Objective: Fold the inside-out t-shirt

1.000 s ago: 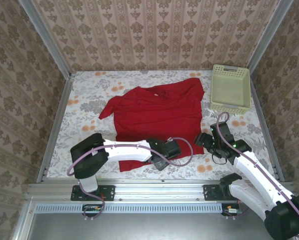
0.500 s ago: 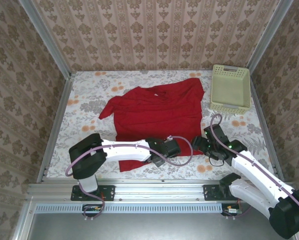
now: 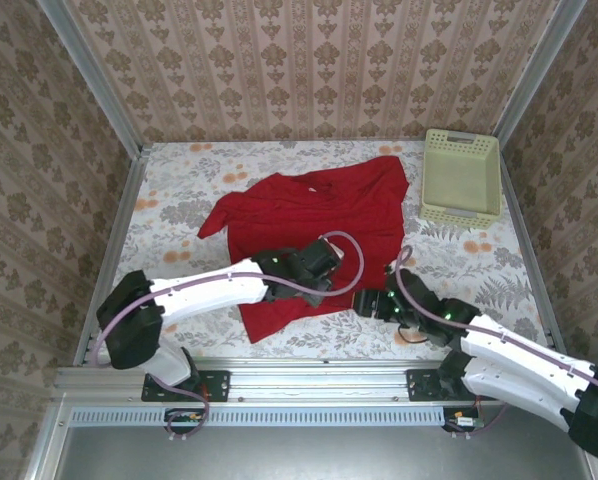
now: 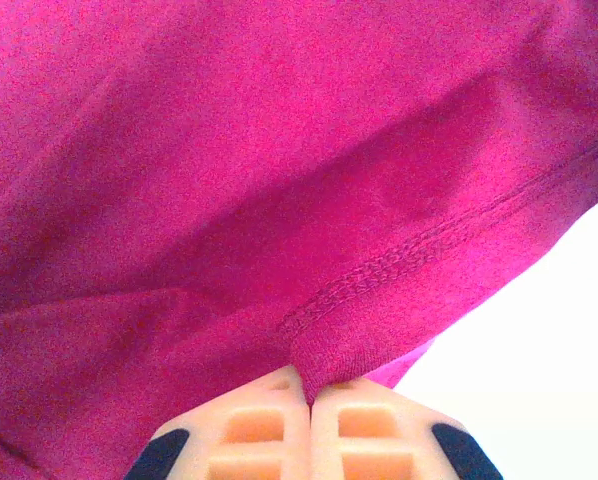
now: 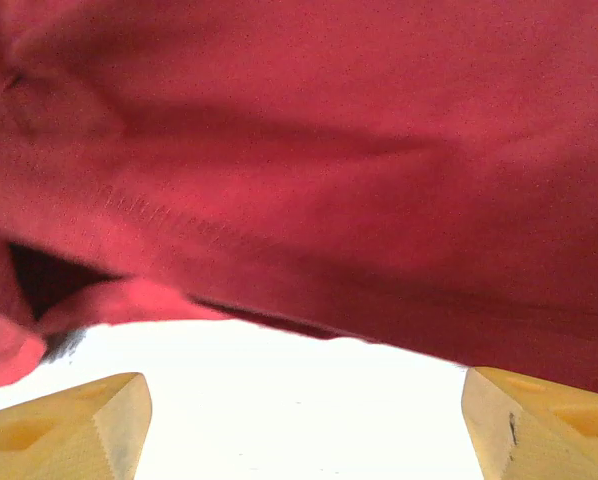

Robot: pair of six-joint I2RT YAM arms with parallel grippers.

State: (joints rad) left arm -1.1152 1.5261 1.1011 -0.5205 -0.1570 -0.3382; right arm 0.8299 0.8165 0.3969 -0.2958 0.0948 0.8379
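Pinching the stitched hem of the inside-out t-shirt [image 4: 229, 150] in the left gripper [image 4: 309, 385], pads pressed together on a small fold of cloth, probably securing the near edge for lifting it over toward the collar. Reaching in low with the right gripper [image 5: 304, 400], jaws standing wide and holding nothing, the hem hanging just ahead of the fingertips, seemingly lining up a matching grip so both near corners can rise together.

Lying spread mid-way across the flowered table [image 3: 179, 190], collar toward the far wall, far right corner just beside the pale basket [image 3: 461, 136]. Showing plain bright red, soft and rumpled, no print, a double row of stitching along the hem, near edge bunching up around the left gripper.
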